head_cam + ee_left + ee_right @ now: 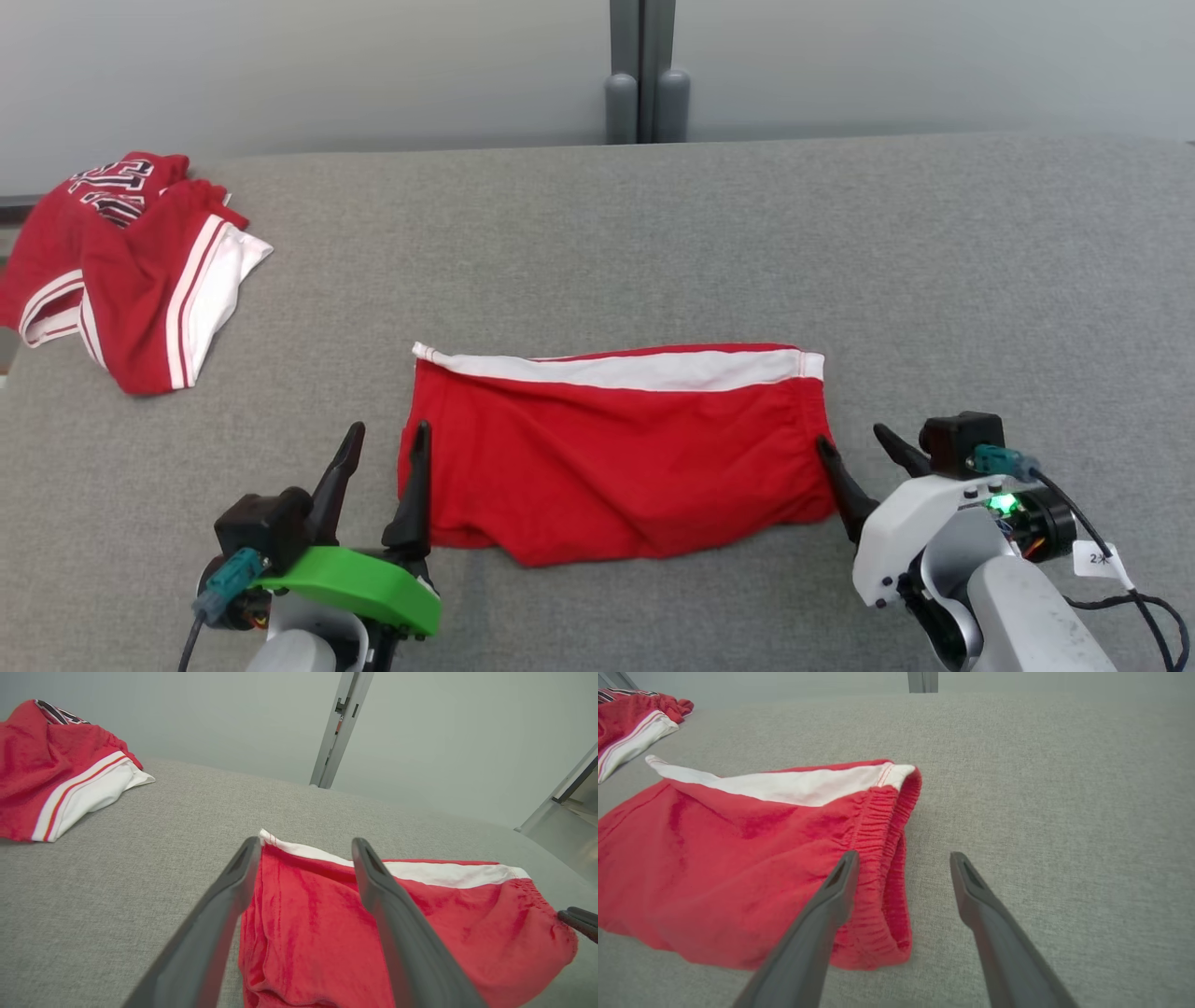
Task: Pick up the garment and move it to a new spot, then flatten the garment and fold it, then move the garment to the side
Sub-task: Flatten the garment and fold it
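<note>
The garment (616, 448) is a pair of red shorts with a white stripe, lying folded in a flat rectangle on the grey surface. My left gripper (389, 441) stands open at its left edge, one finger over the cloth and one beside it, holding nothing. From the left wrist view the garment (327, 924) lies between and under the left gripper (306, 845). My right gripper (857, 446) is open at the elastic waistband on the right edge. In the right wrist view the right gripper (903, 858) straddles the waistband edge of the garment (738, 858), with nothing held.
A second red garment with white stripes and lettering (131, 261) lies crumpled at the far left of the grey padded surface (840, 261). A grey post (644, 75) rises behind the surface's far edge. A cable with a tag (1102, 560) hangs off my right wrist.
</note>
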You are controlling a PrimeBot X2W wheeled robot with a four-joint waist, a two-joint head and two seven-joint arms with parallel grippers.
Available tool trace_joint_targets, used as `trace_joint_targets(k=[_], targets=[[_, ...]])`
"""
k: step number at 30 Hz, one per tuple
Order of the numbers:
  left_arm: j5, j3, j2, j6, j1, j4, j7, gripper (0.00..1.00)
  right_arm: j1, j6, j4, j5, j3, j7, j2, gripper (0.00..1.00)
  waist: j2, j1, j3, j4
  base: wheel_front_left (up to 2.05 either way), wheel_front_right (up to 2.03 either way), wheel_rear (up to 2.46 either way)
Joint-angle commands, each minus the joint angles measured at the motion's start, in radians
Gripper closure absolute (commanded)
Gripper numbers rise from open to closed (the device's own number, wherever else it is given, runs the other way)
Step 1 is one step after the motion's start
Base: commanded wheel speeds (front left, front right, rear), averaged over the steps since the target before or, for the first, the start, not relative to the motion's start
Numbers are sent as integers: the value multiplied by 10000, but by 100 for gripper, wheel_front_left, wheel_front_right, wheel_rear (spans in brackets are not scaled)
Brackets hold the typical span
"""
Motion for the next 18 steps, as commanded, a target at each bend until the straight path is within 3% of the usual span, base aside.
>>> trace_joint_targets(k=[1,11,12,13,16,18], targets=[[75,79,-26,-73,123,19,-5,0,-117,-11,317,107,-94,98,-37,0,0,0,23,153,0,0,0],[540,449,-194,-249,236,56,-6,0,-540,-11,2143,591,559,576,-33,0,0,0,124,445,0,0,0],[574,487,-209,-263,233,51,-6,0,-582,-11,2222,647,642,578,-36,8,0,0,134,451,0,0,0],[618,545,-233,-266,234,46,-6,0,-656,-11,2329,717,749,552,-29,53,0,0,146,455,0,0,0],[609,678,-288,-305,219,56,-6,0,-790,-11,2529,858,918,507,-28,86,0,0,155,428,0,0,0],[657,730,-308,-340,187,51,-6,0,-960,-11,2643,961,974,457,-36,89,0,0,150,369,0,0,0]])
